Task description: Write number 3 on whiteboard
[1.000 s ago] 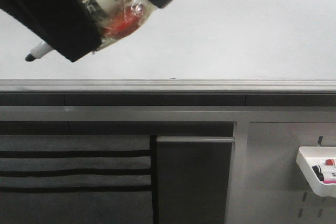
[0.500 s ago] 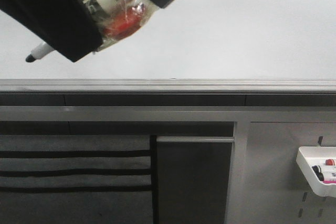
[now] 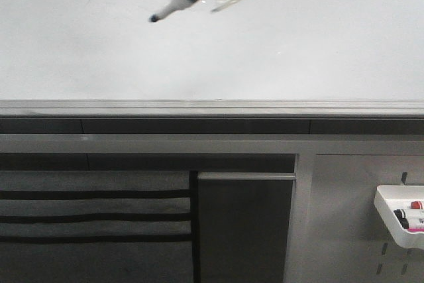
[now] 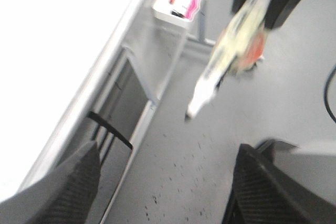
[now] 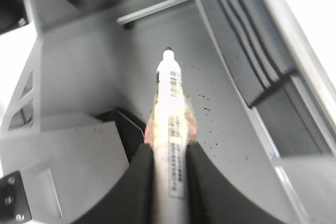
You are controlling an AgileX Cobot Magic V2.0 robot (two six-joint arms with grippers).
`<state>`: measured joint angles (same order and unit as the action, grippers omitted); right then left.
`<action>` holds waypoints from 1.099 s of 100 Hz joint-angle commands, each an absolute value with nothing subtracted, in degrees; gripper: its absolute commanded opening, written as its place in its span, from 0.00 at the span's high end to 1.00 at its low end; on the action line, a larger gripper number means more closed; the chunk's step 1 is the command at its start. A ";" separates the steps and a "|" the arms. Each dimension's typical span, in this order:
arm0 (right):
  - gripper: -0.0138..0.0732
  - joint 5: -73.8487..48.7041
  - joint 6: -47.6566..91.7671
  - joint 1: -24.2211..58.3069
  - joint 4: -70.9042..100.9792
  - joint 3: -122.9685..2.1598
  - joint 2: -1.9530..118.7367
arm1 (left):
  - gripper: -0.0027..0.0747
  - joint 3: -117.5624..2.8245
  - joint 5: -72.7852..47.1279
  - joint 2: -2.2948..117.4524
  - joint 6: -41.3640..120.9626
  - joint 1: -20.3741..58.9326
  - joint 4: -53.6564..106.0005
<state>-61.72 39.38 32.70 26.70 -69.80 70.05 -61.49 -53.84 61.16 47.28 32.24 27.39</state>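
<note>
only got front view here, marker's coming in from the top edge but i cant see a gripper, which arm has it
observer: The right one. In the right wrist view the right gripper is shut on the marker, pinching its barrel from both sides.
operator: ok and the left, is it holding anything
observer: No. In the left wrist view the left gripper is open with nothing in it; the marker hangs beyond it, out of its grasp.
</note>
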 commanded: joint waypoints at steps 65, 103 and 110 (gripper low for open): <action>0.90 -40.08 30.30 17.68 33.30 -47.80 50.96 | 0.33 -45.98 -39.03 43.70 46.03 26.78 35.38; 0.90 -52.92 30.30 17.68 32.81 -73.12 72.66 | 0.33 -45.98 -38.92 43.85 46.03 26.78 35.38; 0.90 -53.30 30.30 17.68 32.81 -76.56 75.91 | 0.33 -45.98 -38.92 43.85 46.03 26.78 35.38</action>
